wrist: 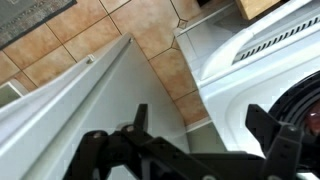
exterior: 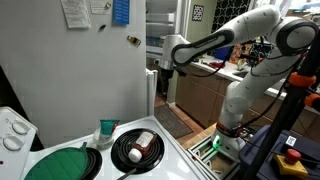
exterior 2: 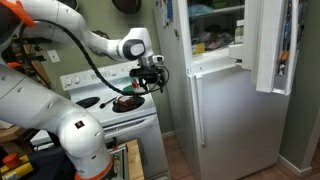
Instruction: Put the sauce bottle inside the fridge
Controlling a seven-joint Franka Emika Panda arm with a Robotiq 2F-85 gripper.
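The sauce bottle [exterior: 141,147] lies on a black burner [exterior: 130,156] of the white stove; in an exterior view it shows as a reddish spot [exterior 2: 128,101]. The tall white fridge [exterior: 100,75] stands beside the stove, and its upper door [exterior 2: 270,45] hangs open above the closed lower front [exterior 2: 235,120]. My gripper [exterior: 163,62] hovers in the air above the stove's edge next to the fridge, also seen in an exterior view [exterior 2: 150,76]. In the wrist view the gripper [wrist: 200,140] is open and empty, over the gap between the fridge side [wrist: 70,110] and the stove [wrist: 250,50].
A clear bowl with a green packet in it stands at the back of the stove, with a green pot holder [exterior: 62,163] beside it. Stove knobs [exterior: 12,130] are at the far side. A cluttered counter [exterior: 215,70] lies behind the arm. Tiled floor [wrist: 110,25] is below.
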